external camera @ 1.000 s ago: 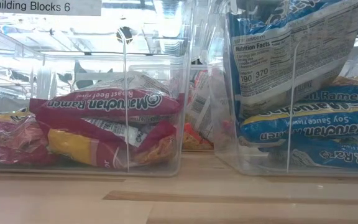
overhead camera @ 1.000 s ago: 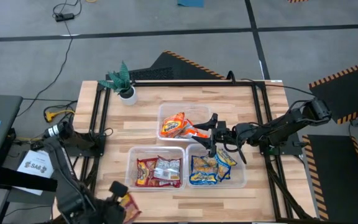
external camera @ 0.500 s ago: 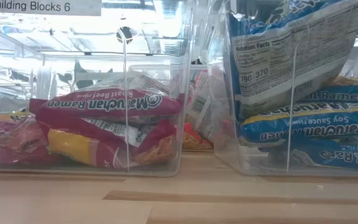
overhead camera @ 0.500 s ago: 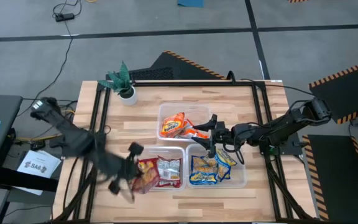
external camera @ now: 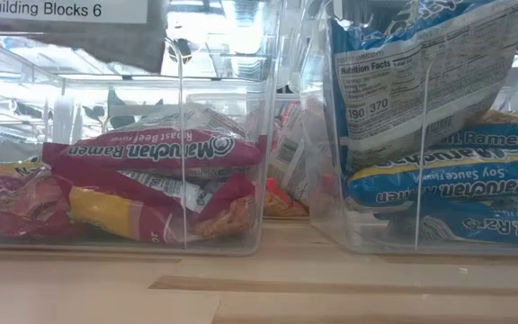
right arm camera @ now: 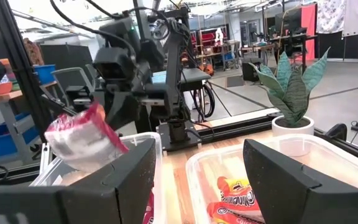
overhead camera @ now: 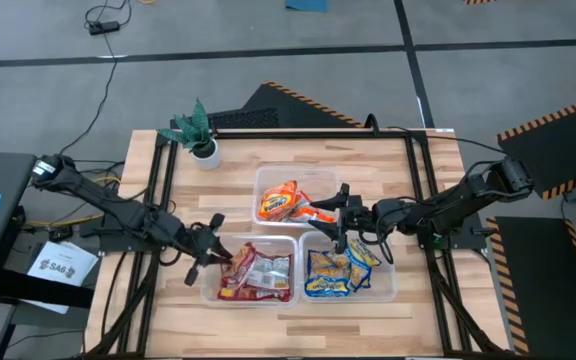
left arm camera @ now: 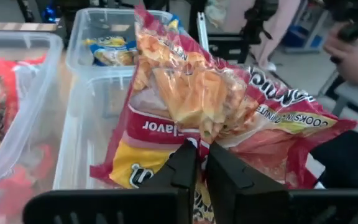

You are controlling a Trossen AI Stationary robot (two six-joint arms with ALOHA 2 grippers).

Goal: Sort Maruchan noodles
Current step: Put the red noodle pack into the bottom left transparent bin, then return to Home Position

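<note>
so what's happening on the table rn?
Ramen sorting, nearly done. The left gripper is shut on a red packet and holds it at the left edge of the near-left tub, which already has red packets in it. The right gripper waits open between the orange-packet tub and the blue-and-yellow-packet tub, holding nothing. A potted plant stands at the far left corner.

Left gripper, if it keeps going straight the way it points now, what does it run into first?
Probably the tub of red packets: the left gripper, shut on a red ramen packet, points across its near rim. Height is unclear; it might pass over.
</note>
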